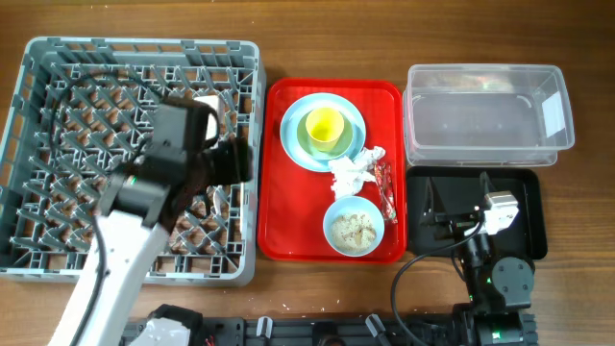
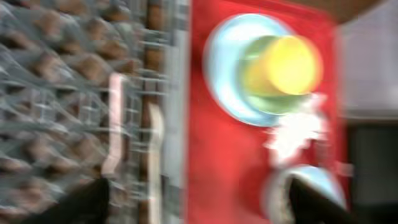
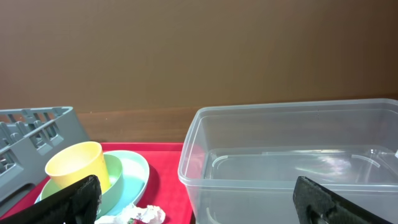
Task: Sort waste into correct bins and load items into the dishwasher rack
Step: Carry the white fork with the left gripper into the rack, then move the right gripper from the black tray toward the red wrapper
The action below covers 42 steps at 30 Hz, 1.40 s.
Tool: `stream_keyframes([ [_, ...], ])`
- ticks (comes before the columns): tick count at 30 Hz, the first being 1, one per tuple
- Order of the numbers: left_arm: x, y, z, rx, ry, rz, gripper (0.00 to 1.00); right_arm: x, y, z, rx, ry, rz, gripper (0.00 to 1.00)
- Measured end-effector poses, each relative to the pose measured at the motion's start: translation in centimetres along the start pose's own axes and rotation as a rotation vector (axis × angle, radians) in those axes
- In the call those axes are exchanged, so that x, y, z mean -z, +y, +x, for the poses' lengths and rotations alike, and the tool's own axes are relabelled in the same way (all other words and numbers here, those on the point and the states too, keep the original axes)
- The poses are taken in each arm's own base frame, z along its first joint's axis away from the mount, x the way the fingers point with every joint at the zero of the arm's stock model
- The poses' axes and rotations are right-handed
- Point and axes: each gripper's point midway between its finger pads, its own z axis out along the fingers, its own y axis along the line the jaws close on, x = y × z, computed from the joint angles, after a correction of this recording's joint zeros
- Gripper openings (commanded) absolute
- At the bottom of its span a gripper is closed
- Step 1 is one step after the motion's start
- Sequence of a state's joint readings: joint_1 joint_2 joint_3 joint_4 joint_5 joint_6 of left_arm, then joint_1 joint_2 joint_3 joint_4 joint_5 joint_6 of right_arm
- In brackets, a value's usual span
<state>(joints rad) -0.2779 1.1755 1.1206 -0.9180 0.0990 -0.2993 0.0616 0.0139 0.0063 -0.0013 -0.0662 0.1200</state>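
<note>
The grey dishwasher rack (image 1: pixel 38 144) is at the left, and two white cutlery pieces (image 2: pixel 115 124) lie in it near its right edge. My left gripper (image 1: pixel 235 161) hovers open and empty over that edge; its wrist view (image 2: pixel 199 205) is blurred. On the red tray, the light blue plate (image 1: pixel 357 127) carries a bowl with the yellow-green cup (image 1: pixel 324 125) in it. The white napkin (image 1: pixel 354 169), the foil wrapper (image 1: pixel 386 188) and a blue bowl of food scraps (image 1: pixel 354 229) lie nearer. My right gripper (image 1: pixel 450 217) is open and empty over the black tray (image 1: pixel 528 231), facing the clear tub (image 3: pixel 292 155).
The red tray (image 1: pixel 279 192) sits between the rack and the bins. The clear tub (image 1: pixel 485 113) stands behind the black tray at the right. In the right wrist view the cup (image 3: pixel 74 165), plate (image 3: pixel 134 171) and napkin (image 3: pixel 140 216) show at the left of the tub.
</note>
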Motion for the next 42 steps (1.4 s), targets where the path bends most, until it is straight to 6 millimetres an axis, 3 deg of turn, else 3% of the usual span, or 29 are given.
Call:
stream_keyframes([
  [3, 0.5, -1.5, 1.5, 0.037, 0.049, 0.051, 1.0, 0.0, 0.0, 0.0, 0.0, 0.0, 0.0, 1.0],
  [28, 0.3, -1.2, 1.5, 0.058, 0.053, 0.03, 1.0, 0.0, 0.0, 0.0, 0.0, 0.0, 0.0, 1.0],
  [32, 0.3, -1.2, 1.6, 0.058, 0.053, 0.03, 1.0, 0.0, 1.1, -0.8, -0.175, -0.026, -0.066, 1.0],
  [35, 0.2, -1.2, 1.6, 0.058, 0.054, 0.029, 1.0, 1.0, 2.7, 0.3, -0.251, 0.141, -0.127, 1.0],
  [36, 0.2, -1.2, 1.6, 0.058, 0.054, 0.029, 1.0, 1.5, 2.8, -0.2, -0.251, 0.189, -0.114, 1.0],
  [40, 0.2, -1.1, 1.6, 0.058, 0.054, 0.025, 1.0, 4.1, 3.9, -8.9, -0.178, 0.316, -0.091, 1.0],
  [41, 0.2, -1.1, 1.6, 0.058, 0.055, 0.024, 1.0, 4.4, 4.0, -10.1, -0.152, 0.404, -0.078, 1.0],
  [42, 0.2, -1.1, 1.6, 0.058, 0.055, 0.025, 1.0, 4.4, 4.0, -10.0, -0.143, 0.515, -0.06, 1.0],
])
